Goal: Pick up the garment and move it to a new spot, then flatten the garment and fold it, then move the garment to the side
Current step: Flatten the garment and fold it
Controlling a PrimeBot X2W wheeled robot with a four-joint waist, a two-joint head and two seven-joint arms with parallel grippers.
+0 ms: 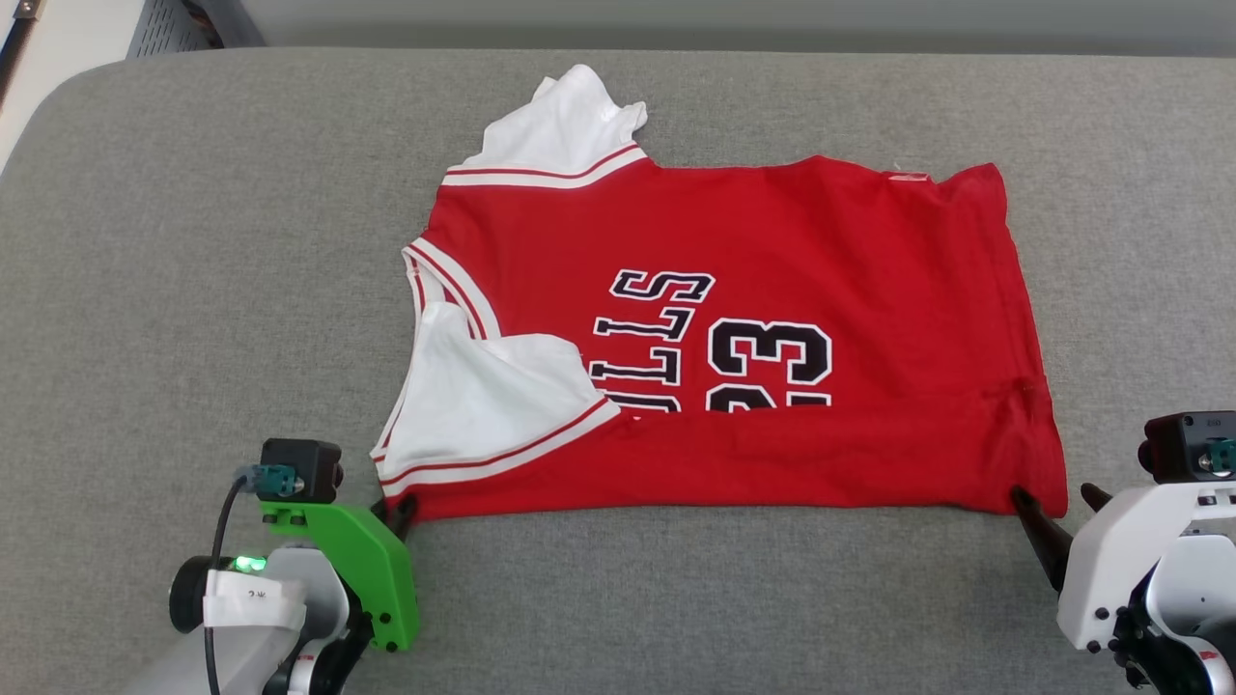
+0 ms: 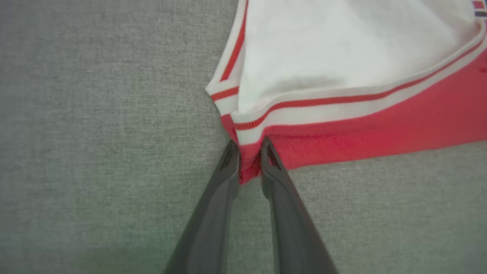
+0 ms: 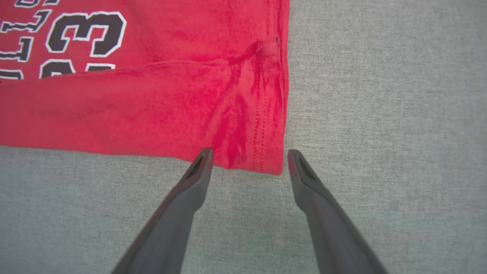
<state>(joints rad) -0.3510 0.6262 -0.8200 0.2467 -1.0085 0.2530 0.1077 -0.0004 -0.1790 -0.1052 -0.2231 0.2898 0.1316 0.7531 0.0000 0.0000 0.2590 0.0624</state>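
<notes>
Garment (image 1: 772, 241): spread on the grey padded surface (image 1: 193, 241), collar end to the left, near edge folded up over the lower part of the black lettering.
Near sleeve (image 1: 473, 396): white, lying across the red front.
Left gripper (image 2: 249, 152): jaws pinched together on the garment's near-left red corner, just under the striped trim.
Right gripper (image 3: 249, 156): jaws apart, tips either side of the near-right hem corner.

A red soft-fabric jersey garment (image 3: 152, 99) with black, white-outlined lettering lies on a grey woven-fabric surface (image 3: 380, 114), its near layer folded over the print. The right claw (image 3: 247, 160), long dark fingers (image 3: 190, 182) spread wide, straddles the garment's wrinkled hem corner.
</notes>
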